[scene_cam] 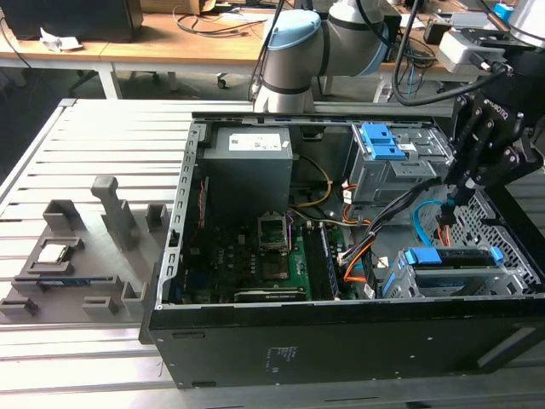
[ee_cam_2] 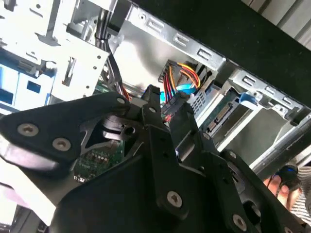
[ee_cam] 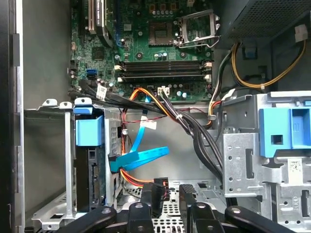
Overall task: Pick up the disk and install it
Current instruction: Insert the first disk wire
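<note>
Computer case (scene_cam: 341, 341) open on the bench; disk (scene_cam: 451, 256) sits seated in the lower drive cage (scene_cam: 511, 277), so the install step looks near complete. Next move calls for a clean withdrawal past the cables. Gripper (scene_cam: 449, 198) hangs beside the disk's cage, jaws narrowly parted, holding nothing.

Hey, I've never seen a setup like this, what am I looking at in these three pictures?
It is a robot arm working over an opened computer case on a slatted metal table. The exterior view looks at the scene from off the arm; both wrist views come from cameras riding on the arm, looking past its black tool. The tool hangs inside the case among the cables. Beside it, the disk, with its blue frame, already sits in the drive cage. Grey holders rest on the table at the exterior view's left.
</note>
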### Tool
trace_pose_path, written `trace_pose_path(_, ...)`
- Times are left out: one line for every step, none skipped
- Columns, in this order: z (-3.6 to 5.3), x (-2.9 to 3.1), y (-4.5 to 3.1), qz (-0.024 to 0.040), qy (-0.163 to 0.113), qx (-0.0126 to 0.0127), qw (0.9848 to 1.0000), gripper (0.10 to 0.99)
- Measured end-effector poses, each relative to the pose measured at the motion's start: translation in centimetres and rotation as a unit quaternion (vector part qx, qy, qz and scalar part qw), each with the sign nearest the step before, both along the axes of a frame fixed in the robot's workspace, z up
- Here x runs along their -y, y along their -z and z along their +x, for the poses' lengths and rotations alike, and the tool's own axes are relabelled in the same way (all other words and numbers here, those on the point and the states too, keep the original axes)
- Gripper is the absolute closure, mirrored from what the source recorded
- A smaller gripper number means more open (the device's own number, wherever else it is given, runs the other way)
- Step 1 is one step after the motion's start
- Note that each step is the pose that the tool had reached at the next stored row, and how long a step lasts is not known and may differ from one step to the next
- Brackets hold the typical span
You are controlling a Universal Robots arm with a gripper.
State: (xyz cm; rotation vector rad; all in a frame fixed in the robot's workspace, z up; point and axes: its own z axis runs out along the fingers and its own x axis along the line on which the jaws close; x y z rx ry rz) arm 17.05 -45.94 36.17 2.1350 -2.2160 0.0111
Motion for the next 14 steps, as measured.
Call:
trace_pose_path(0.15,0.00,0.09,-0.0027,0.000,-0.0002,1.0000,0.725)
trace_pose_path(0.54,0.00,0.60,-0.0216,0.000,-0.0007,0.9998,0.725)
trace_pose_path(0.55,0.00,0.64,-0.0319,0.000,-0.0007,0.9995,0.725)
trace_pose_path(0.55,0.00,0.64,-0.0321,0.000,-0.0007,0.9995,0.737)
trace_pose_path(0.55,-0.01,0.64,-0.0322,0.000,-0.0006,0.9995,0.804)
trace_pose_path(0.55,0.00,0.64,-0.0322,0.000,-0.0007,0.9995,0.804)
trace_pose_path(0.55,0.00,0.64,-0.0323,0.000,-0.0006,0.9995,0.871)
trace_pose_path(0.55,0.00,0.64,-0.0325,0.000,-0.0007,0.9995,0.918)
trace_pose_path(0.55,-0.01,0.65,-0.0327,0.000,-0.0007,0.9995,0.918)
trace_pose_path(0.55,-0.01,0.64,-0.0328,0.000,-0.0007,0.9995,0.918)
trace_pose_path(0.55,-0.01,0.65,-0.0329,0.000,-0.0007,0.9995,0.918)
trace_pose_path(0.56,0.38,0.64,-0.0330,0.000,-0.0007,0.9995,0.918)
trace_pose_path(0.55,1.26,0.67,-0.0329,0.000,-0.0007,0.9995,0.918)
trace_pose_path(0.55,2.09,0.67,-0.0329,0.000,-0.0007,0.9995,0.918)
